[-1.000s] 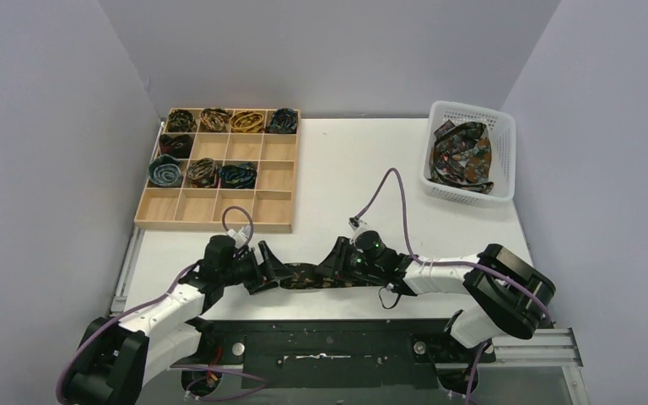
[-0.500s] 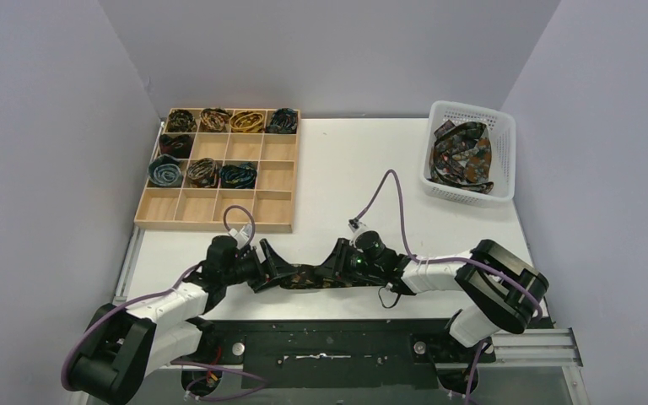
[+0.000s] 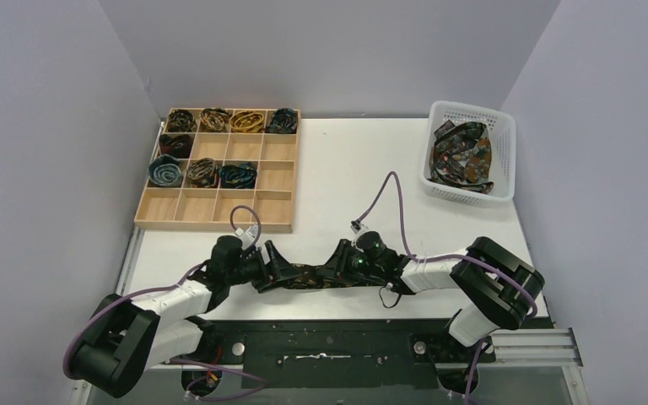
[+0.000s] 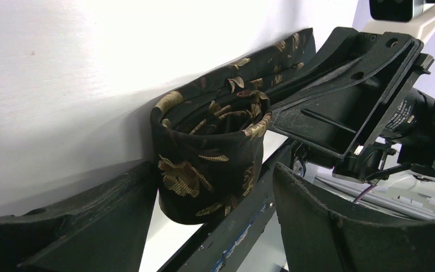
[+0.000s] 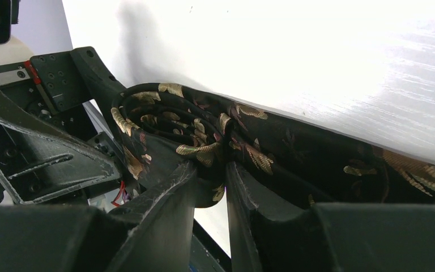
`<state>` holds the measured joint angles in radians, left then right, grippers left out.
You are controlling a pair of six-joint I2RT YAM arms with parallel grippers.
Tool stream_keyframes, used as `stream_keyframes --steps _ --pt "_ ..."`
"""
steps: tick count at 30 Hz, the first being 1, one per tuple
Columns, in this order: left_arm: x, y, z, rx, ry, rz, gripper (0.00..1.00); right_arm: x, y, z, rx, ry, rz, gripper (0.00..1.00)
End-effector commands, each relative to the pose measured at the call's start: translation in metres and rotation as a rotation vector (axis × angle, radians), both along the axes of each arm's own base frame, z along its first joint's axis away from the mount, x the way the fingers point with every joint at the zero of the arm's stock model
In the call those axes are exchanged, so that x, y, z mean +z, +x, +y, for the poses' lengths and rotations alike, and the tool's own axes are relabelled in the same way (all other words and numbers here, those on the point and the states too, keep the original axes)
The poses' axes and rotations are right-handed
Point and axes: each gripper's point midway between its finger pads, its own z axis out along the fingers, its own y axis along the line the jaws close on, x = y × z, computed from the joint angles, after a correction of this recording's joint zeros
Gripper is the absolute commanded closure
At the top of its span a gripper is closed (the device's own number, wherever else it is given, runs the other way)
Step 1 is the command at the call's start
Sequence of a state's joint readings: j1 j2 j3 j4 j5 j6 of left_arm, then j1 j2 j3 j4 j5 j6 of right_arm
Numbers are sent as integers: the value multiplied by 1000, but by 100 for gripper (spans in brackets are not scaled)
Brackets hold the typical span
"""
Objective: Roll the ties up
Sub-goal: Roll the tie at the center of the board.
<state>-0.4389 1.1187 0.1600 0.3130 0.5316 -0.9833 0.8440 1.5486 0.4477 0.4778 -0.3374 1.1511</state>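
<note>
Though obscure overhead, tie coil (image 4: 209, 164) wrist-side.

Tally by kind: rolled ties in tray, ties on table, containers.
In the wooden tray, rolled ties: 8
On the table, part-rolled tie: 1
Containers, tray plus white basket: 2
In the basket, loose ties: heaped, cannot count
Total counted: 11

Lower ctr: left gripper (image 3: 275, 268) & right gripper (image 3: 336, 267) at either end of dark tie (image 3: 308, 277) on tabletop (image 3: 346, 173); coiled ties (image 3: 247, 121) in tray (image 3: 213, 225), upper left.
</note>
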Motion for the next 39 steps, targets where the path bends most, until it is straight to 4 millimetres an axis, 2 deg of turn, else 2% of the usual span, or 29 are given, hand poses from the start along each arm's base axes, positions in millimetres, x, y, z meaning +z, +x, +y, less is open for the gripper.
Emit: stream_keyframes --steps 1,13,24,28,33,39 --pt "-12 -3 -1 -18 54 10 29 -1 2 1 -6 9 1 74" --pt "-20 0 3 11 90 21 36 -5 1 0 0 6 19 75" --pt "-15 7 -1 -6 146 -17 57 -3 2 0 4 12 19 75" --pt "-9 14 6 17 209 -42 61 8 4 3 30 27 -7 71" --pt "2 22 18 56 289 -62 62 40 17 4 27 24 -120 51" --pt "15 32 37 121 432 -81 63 56 34 -19 -48 -76 -224 48"
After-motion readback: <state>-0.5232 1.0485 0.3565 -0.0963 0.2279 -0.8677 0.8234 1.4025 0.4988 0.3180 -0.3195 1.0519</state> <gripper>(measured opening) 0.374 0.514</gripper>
